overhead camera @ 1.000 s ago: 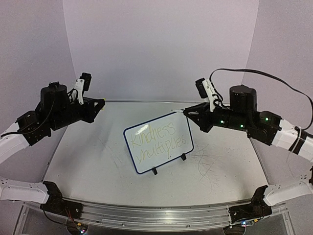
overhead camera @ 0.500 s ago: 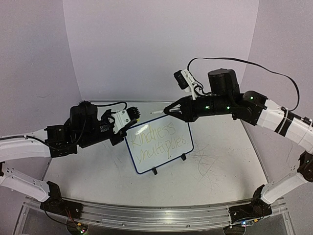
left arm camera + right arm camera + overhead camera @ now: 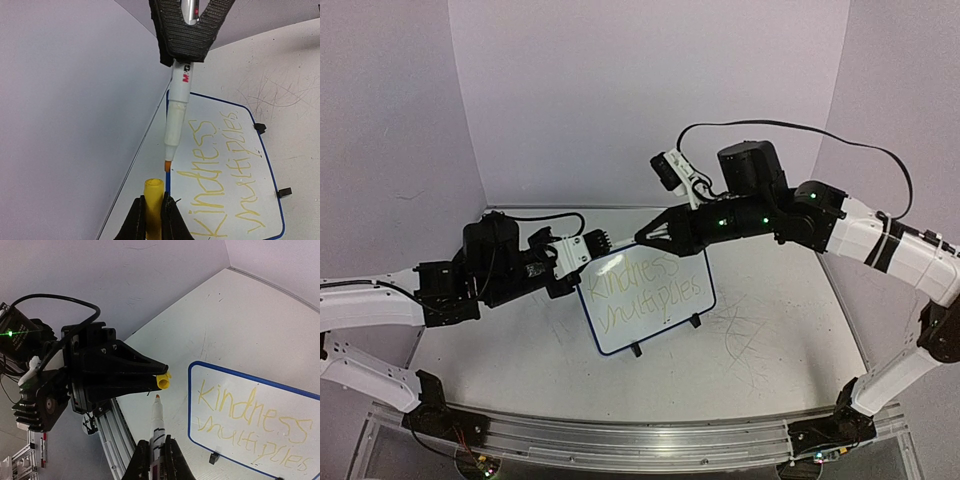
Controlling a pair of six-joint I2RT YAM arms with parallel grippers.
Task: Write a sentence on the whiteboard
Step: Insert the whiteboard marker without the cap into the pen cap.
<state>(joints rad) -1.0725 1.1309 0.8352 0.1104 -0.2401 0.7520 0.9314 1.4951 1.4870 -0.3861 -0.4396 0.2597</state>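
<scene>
Scuffed table (image 3: 790, 340) — whiteboard (image 3: 645, 335), marker (image 3: 177, 117) near cap (image 3: 154, 192)

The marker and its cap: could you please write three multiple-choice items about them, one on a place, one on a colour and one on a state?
1. Where is the tip of the marker relative to the cap?
A) deep inside it
B) just short of its open end
C) pointing away from it

2. What colour is the cap?
A) yellow
B) blue
C) black

3. What state is the left gripper in?
A) open and empty
B) shut on the marker
C) shut on the cap

Answers:
1 B: both wrist views show a gap between the orange tip and the cap's mouth.
2 A: the cap is plainly yellow in both wrist views.
3 C: its fingers press on both sides of the cap.
</scene>
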